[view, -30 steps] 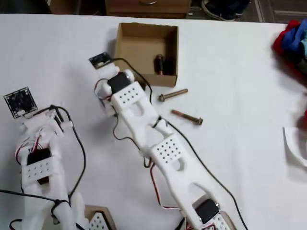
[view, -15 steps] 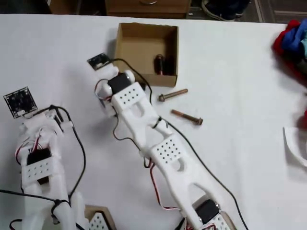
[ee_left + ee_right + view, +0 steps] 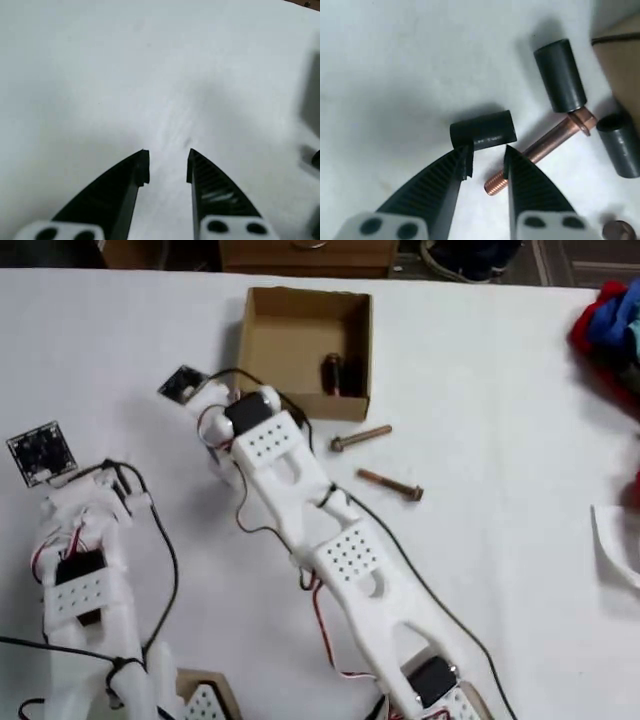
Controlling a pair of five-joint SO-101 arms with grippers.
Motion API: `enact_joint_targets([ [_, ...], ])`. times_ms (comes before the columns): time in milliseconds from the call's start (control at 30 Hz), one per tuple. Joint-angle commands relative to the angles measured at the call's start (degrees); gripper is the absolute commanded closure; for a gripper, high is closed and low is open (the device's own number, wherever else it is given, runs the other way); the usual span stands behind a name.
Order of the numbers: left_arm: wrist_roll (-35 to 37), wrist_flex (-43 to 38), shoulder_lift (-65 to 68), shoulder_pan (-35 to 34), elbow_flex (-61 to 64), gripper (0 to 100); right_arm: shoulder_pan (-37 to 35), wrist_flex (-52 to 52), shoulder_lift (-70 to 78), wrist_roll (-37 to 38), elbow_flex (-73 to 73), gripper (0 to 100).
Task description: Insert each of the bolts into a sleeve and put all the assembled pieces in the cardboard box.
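Observation:
My right gripper (image 3: 486,162) is open, its fingertips just short of a black sleeve (image 3: 482,130) lying on the white table. A copper bolt (image 3: 540,150) lies beside that sleeve, its head against a second sleeve (image 3: 560,75). A third sleeve (image 3: 617,145) rests by the cardboard box wall (image 3: 620,45). From above, the cardboard box (image 3: 290,345) holds one assembled piece (image 3: 335,373), and two loose bolts (image 3: 360,437) (image 3: 390,485) lie to its near right. The right arm (image 3: 270,445) covers the sleeves there. My left gripper (image 3: 167,165) is open over bare table.
The left arm (image 3: 85,540) sits at the near left of the table. Coloured cloth (image 3: 610,320) lies at the far right edge, with a white object (image 3: 615,545) below it. Another bolt head (image 3: 615,231) pokes in at the right wrist view's corner.
The right arm's wrist has swung left and a little nearer, away from the box's left wall. The left arm, bolts and box have not moved.

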Motion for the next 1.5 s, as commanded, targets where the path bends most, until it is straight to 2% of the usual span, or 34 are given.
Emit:
enact_joint_targets([
  [0, 0.3, -1.1, -1.0, 0.6, -2.5, 85, -2.0, 1.3, -3.3, 0.4, 0.1, 85.1],
  [67, 0.3, -1.1, -1.0, 0.6, -2.5, 85, -2.9, 1.3, -4.1, -2.8, 0.1, 82.0],
  [200, 0.3, -1.1, -1.0, 0.6, -2.5, 85, -3.5, 1.2, -3.9, -16.7, 0.2, 76.2],
  [300, 0.3, -1.1, -1.0, 0.6, -2.5, 85, -3.5, 1.2, -4.0, -27.0, 0.2, 75.9],
  [367, 0.3, -1.1, -1.0, 0.6, -2.5, 85, -3.5, 1.1, -4.0, -30.5, 0.2, 76.7],
  [667, 0.3, -1.1, -1.0, 0.6, -2.5, 85, -3.0, -2.2, -3.9, -31.5, 0.2, 82.4],
  [900, 0.3, -1.1, -1.0, 0.6, -2.5, 85, -2.1, -7.3, -3.9, -31.6, 0.2, 82.4],
  [1467, 0.3, -1.1, -1.0, 0.6, -2.4, 85, 0.0, -10.3, 1.8, -31.6, -0.4, 82.7],
])
